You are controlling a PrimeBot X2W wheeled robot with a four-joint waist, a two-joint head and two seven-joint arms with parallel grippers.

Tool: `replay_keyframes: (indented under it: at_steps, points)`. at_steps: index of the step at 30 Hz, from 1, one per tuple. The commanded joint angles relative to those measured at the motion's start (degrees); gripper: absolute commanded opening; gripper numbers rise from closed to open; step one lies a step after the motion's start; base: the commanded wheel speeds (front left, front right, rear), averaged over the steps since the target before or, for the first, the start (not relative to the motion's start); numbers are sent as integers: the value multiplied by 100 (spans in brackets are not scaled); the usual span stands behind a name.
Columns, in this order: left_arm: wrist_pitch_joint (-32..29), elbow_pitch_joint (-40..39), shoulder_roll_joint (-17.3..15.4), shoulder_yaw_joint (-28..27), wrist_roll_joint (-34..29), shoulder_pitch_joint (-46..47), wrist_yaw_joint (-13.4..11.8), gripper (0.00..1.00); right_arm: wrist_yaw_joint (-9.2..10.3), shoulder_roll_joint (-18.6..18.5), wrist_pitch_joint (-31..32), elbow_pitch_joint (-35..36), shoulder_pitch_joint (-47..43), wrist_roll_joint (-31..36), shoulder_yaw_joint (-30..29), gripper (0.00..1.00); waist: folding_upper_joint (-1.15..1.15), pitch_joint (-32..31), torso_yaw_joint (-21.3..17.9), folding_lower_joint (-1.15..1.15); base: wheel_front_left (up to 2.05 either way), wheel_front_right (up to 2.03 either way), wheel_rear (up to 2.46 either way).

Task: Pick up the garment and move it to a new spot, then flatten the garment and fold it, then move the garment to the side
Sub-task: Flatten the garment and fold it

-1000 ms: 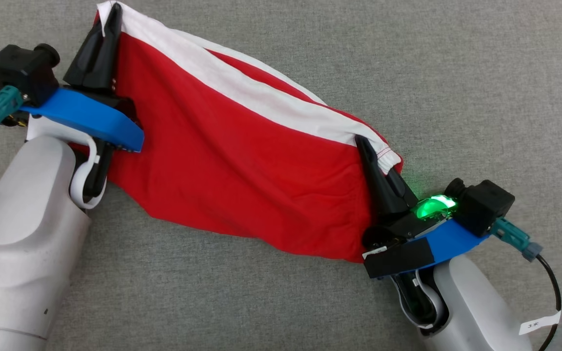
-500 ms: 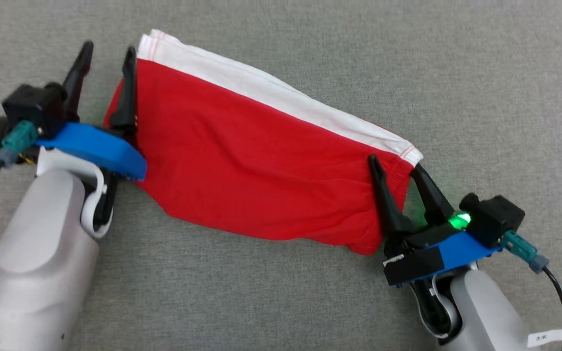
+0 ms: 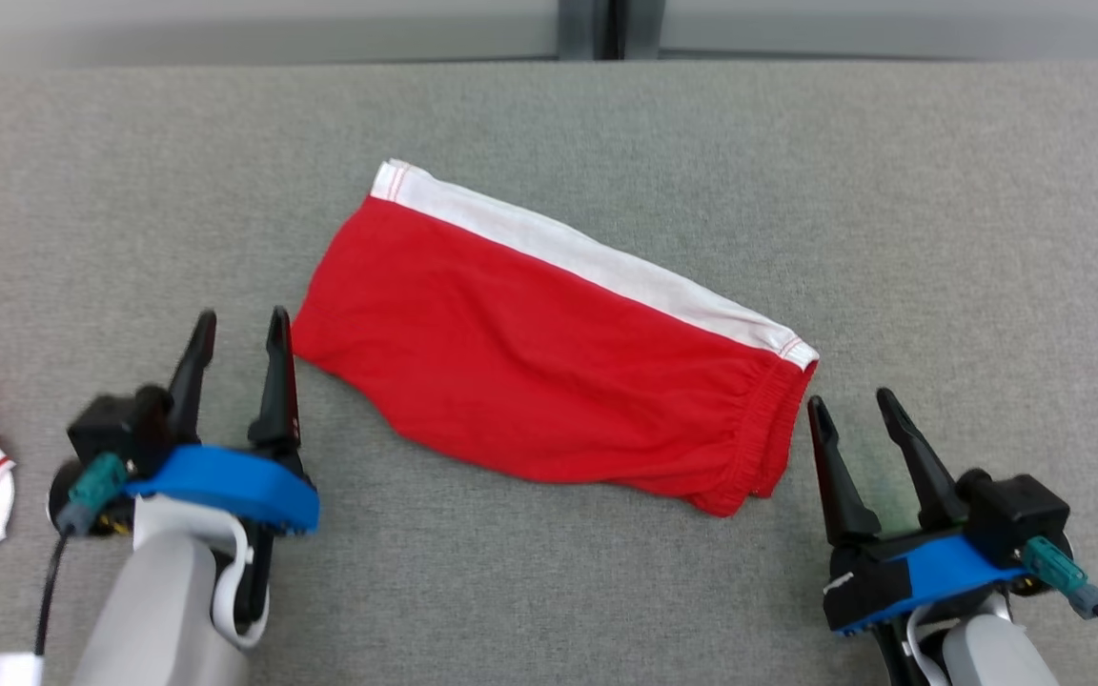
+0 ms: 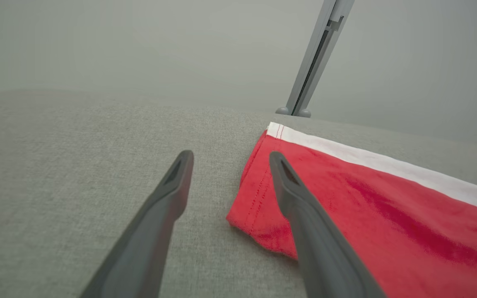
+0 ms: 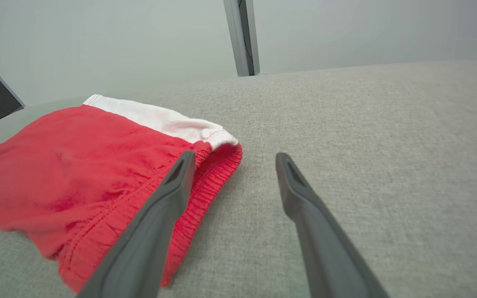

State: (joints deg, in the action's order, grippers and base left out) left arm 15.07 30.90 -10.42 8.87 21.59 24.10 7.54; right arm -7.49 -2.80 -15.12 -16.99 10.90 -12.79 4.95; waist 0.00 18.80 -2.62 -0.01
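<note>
On grey table [image 3: 940, 210], folded red garment [image 3: 530, 381], white-edged

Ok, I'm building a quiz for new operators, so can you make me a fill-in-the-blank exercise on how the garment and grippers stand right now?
1. The red garment lies on the grey table with a ___ band along its far edge.
2. The left gripper stands beside it with jaws ___.
3. The right gripper holds ___.
4. The garment's gathered waistband lies nearer the ___ gripper.
Missing words: white; open; nothing; right.
</note>
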Motion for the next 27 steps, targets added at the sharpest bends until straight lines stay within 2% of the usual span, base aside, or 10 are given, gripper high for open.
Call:
replay_keyframes:
  at_steps: [1,6,12,17,27]
  points:
    - [15,-61,54,-89,-40,-183,-10,100,1,-23,-3,-13,-113,90,-85,100,0,-124,7,1,0,0,0]
    - [15,-198,280,-240,2,-806,-10,100,1,-23,-3,-5,-368,564,-519,100,0,-473,138,1,0,0,0]
    - [15,-262,281,-113,139,-950,-10,100,0,-22,-3,16,-492,848,-797,100,0,-535,162,1,0,0,0]
    - [15,112,41,261,403,-367,-10,100,0,-23,-3,79,-417,923,-809,100,0,-313,45,1,0,0,0]
    - [-206,1658,-446,1378,1262,1033,-10,100,0,-22,-3,170,-195,855,-731,100,0,204,-243,1,0,0,0]
